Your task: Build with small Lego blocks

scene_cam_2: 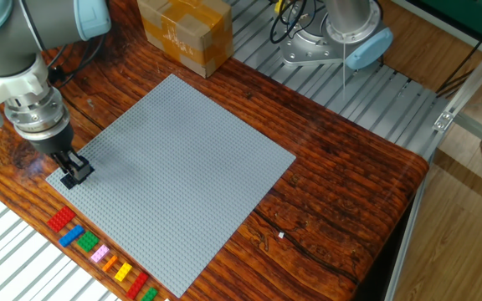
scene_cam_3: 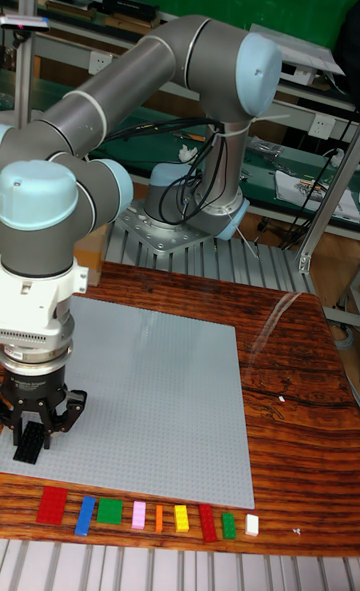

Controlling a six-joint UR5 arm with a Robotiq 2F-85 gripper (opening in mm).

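Observation:
My gripper [scene_cam_2: 76, 173] [scene_cam_3: 31, 444] stands over the near left corner of the grey baseplate [scene_cam_2: 182, 167] [scene_cam_3: 160, 381]. Its fingers are shut on a black Lego block [scene_cam_3: 30, 441], which sits low against the plate. Several loose small Lego blocks lie in a row on the wood along the plate's front edge: red [scene_cam_2: 60, 220] [scene_cam_3: 52, 504], blue [scene_cam_2: 72, 235] [scene_cam_3: 85, 515], green [scene_cam_2: 88, 243] [scene_cam_3: 109, 511], pink [scene_cam_3: 138, 515], orange [scene_cam_3: 158, 518], yellow [scene_cam_2: 123, 272] [scene_cam_3: 181, 518], then another red [scene_cam_3: 207, 523], a green and a white one [scene_cam_3: 252, 524].
A brown cardboard box [scene_cam_2: 185, 32] stands beyond the plate's far corner. The arm's base [scene_cam_2: 341, 33] [scene_cam_3: 190, 221] is mounted on the ribbed metal behind the table. Bare wood [scene_cam_2: 341, 201] lies to the right of the plate.

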